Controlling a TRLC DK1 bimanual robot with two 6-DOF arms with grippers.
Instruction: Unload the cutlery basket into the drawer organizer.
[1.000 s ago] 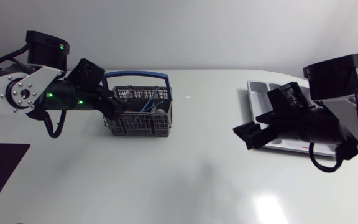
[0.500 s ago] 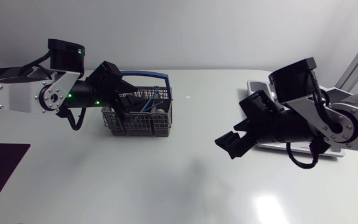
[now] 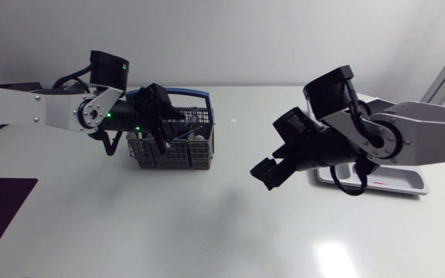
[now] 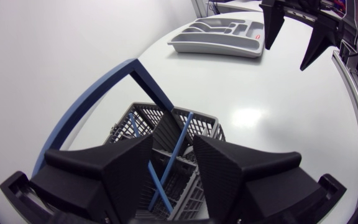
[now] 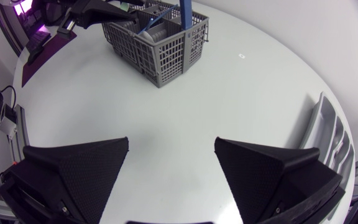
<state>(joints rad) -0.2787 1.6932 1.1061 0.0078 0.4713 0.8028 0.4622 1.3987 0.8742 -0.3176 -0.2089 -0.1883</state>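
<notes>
Two end effectors, both open and empty. Left end effector [image 4: 173, 148] hovers over the cutlery basket [image 4: 207, 127], with a blue-handled utensil [image 4: 183, 133] standing just below the gap between its fingers. Right end effector [image 5: 171, 143] hangs over bare bench [image 3: 207, 224], basket well ahead, drawer organizer [image 5: 332, 133] off beside it. Step, as I judge it: a pick from the basket. Next: lower left, close on that blue handle, lift straight up clear of the carry handle [image 4: 98, 93].

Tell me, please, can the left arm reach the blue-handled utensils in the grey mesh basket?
Probably yes: the open left gripper hangs over the grey mesh basket, nothing blocking the blue-handled utensils.
</notes>
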